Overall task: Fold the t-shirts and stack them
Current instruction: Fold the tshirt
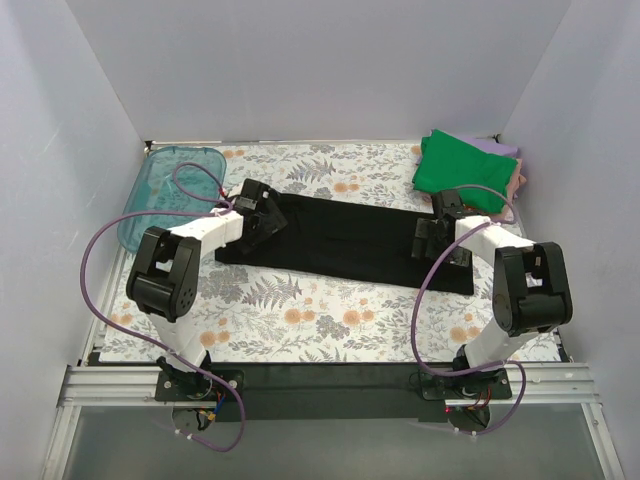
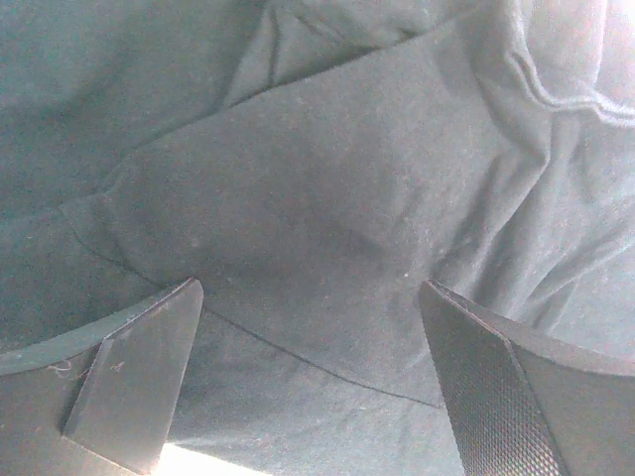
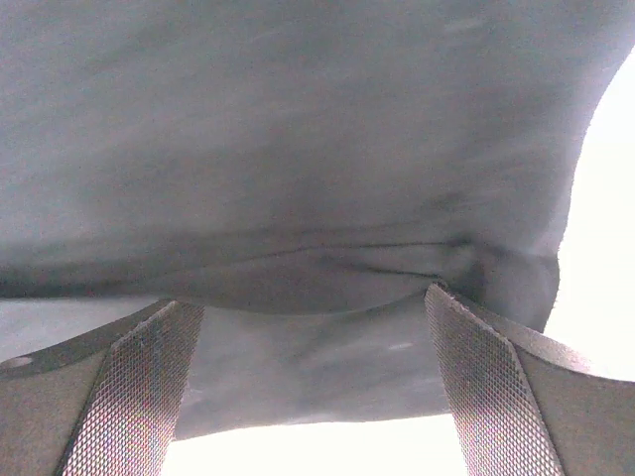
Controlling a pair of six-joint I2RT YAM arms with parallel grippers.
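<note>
You've got the black tee (image 1: 345, 240) lying as a long strip on the surface (image 1: 330, 320), w/ left hand (image 1: 262, 222) and right hand (image 1: 432, 240) both wide open over its ends, gripping nothing — green tee (image 1: 462, 168) tops the far-right pile (image 1: 508, 152), so final folds + stacking look left to do.

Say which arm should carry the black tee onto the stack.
Probably right: the right gripper, open, sits over the tee end nearest the stack; the left gripper is at the far end.
</note>
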